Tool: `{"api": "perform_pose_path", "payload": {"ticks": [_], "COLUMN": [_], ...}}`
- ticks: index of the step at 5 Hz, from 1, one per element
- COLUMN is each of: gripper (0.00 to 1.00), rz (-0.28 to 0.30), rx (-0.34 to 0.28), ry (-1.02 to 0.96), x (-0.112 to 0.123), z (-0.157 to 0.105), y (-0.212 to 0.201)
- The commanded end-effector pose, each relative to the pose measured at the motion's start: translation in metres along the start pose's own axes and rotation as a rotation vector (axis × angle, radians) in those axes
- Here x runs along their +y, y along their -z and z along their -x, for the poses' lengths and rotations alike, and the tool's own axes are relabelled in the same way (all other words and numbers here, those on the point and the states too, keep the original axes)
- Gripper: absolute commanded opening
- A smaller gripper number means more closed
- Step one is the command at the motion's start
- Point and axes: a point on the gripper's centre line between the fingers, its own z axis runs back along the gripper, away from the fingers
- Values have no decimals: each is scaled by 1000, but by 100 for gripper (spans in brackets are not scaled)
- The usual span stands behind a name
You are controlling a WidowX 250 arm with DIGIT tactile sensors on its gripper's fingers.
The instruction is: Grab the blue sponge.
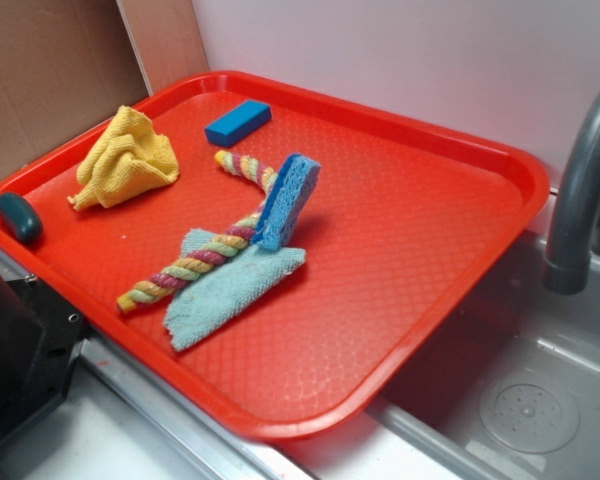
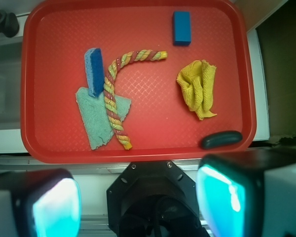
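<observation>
The gripper (image 2: pixel 138 202) hangs high above the near rim of the tray (image 2: pixel 138 153), looking straight down; its two fingers (image 2: pixel 54 205), blocky with glowing teal pads, stand wide apart and hold nothing. In the exterior view only a dark part of the arm shows at the lower left corner.

The tray is red plastic, a rounded rectangle with a raised lip and a diamond-embossed floor. Nearest the gripper, on the tray's edge, lies a dark teal pebble (image 2: pixel 221 139), smooth and oblong. Just beyond it sits a yellow cloth (image 2: pixel 197 89), crumpled into a soft, ribbed heap.

To the other side, a pale teal cloth (image 2: pixel 96 121) lies flat, fuzzy and ragged-cornered. A twisted rope (image 2: pixel 113 98) of yellow, pink and green strands runs across it and curves off at its far end.

The sponge (image 2: pixel 94 70) is thick, rectangular and bright blue, with a rough porous face and a paler edge. It stands tilted on its edge, leaning against the rope, its lower end on the teal cloth. It lies well ahead of the gripper and far below it, towards the left finger's side in the wrist view.

Farthest off, a smooth blue block (image 2: pixel 181 28) rests flat near the far rim. A grey faucet (image 1: pixel 580 200) rises beside the tray over a sink (image 1: pixel 520 400).
</observation>
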Motion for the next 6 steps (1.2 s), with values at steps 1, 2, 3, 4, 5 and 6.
{"api": "perform_pose_path", "payload": {"ticks": [1, 2, 3, 4, 5, 6], "gripper": [100, 100, 100, 100, 100, 100], "rz": [0, -78, -100, -71, -44, -36], "rx": [0, -15, -161, -214, -218, -176], "ry": [0, -32, -64, -31, 28, 56], "x": [0, -9, -24, -29, -32, -33], "z": [0, -26, -63, -80, -99, -106], "y": [0, 41, 75, 107, 138, 160]}}
